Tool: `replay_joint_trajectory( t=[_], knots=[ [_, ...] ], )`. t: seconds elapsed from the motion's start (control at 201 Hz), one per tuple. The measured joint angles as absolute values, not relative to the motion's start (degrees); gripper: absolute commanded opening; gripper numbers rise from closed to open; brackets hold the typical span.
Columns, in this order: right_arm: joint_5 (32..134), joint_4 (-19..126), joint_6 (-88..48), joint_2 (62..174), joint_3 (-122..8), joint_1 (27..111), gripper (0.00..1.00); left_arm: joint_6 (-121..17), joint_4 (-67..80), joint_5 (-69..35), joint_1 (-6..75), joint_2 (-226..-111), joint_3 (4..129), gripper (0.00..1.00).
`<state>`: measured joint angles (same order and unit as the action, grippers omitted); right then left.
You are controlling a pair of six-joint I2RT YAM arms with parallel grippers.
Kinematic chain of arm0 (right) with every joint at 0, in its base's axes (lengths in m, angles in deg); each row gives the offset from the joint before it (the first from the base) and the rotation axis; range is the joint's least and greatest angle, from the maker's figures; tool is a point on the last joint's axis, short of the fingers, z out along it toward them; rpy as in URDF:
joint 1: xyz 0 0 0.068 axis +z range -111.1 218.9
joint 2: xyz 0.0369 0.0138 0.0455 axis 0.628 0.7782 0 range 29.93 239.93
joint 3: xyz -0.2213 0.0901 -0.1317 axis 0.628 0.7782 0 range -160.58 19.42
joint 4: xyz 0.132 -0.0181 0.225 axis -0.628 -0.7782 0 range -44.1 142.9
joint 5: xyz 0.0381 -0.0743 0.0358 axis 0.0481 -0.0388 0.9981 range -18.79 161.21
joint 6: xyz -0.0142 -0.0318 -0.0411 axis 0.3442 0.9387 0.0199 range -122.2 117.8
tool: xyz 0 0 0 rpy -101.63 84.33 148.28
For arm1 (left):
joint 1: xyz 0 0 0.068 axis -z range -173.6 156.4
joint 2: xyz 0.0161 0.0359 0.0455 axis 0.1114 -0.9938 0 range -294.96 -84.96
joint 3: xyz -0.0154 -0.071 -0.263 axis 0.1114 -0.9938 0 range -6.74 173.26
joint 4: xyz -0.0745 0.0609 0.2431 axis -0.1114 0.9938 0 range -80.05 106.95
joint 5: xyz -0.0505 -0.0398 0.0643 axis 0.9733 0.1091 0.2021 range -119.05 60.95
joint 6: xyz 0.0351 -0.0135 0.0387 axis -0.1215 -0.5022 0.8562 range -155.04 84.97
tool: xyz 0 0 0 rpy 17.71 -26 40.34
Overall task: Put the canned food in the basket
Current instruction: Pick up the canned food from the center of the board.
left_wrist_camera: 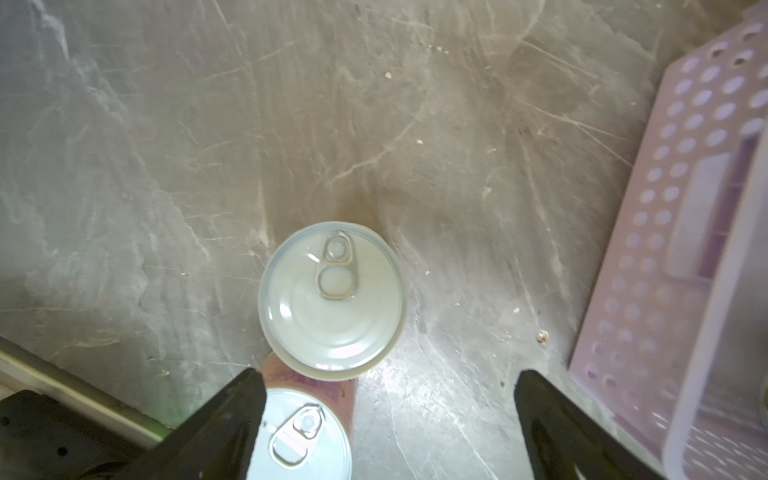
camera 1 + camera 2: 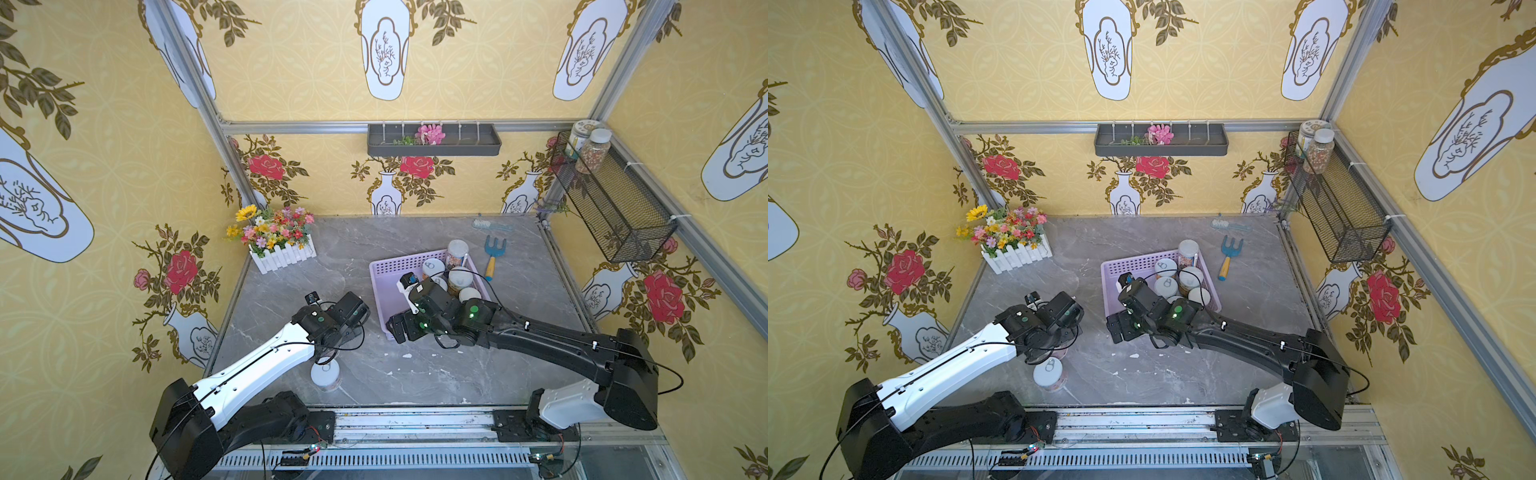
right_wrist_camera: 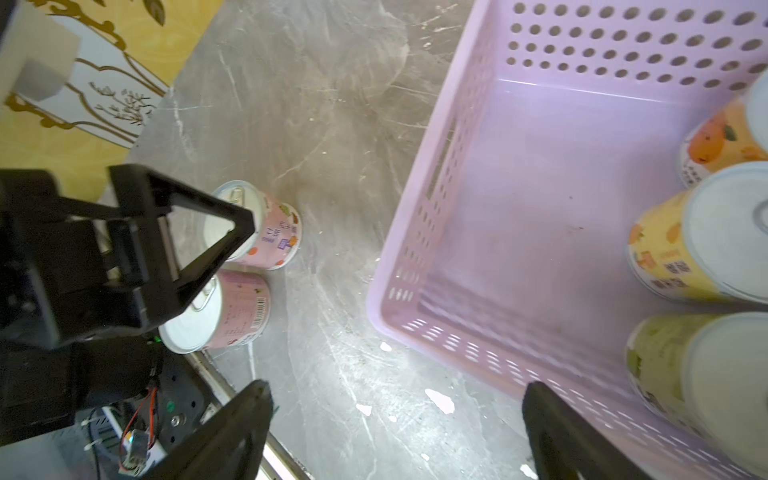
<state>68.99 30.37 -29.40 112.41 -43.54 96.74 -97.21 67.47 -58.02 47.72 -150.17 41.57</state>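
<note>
Hovering wide open and empty, the left gripper (image 1: 388,374) points down at a slant with 2 upright pink pull-tab cans (image 1: 332,295) just beneath and ahead of its fingertips (image 1: 245,390), the lavender basket (image 1: 685,208) off to its side, where the farther right gripper (image 3: 399,386), also open and empty, hangs over its corner.

walls (image 2: 291,75): yellow wallpaper (vases, roses) | tabletop (image 2: 353,249): grey marble | frame (image 2: 291,126): aluminium rails

My left arm (image 2: 257,365), lower left: white shell, black joints, black cable (image 2: 272,350). Right arm (image 2: 552,340): black, white base link, green wrist lights (image 2: 473,309). Left gripper (image 1: 389,371): black wedge fingers.
</note>
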Motion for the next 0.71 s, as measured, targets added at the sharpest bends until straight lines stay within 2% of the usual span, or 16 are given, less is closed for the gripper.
replay_joint_trajectory(
  t=[0.244,0.708],
  knots=[
    [71.2,32.3,-28.9,113.6,-43.7,98.6,0.97,-95.9,66.4,-57.5,42.1,-151.8,40.7,0.99],
    [72.6,33.4,-27.7,112.8,-42.8,99.0,0.98,-94.8,62.9,-54.3,38.5,-155.3,36.9,0.93]
  ],
)
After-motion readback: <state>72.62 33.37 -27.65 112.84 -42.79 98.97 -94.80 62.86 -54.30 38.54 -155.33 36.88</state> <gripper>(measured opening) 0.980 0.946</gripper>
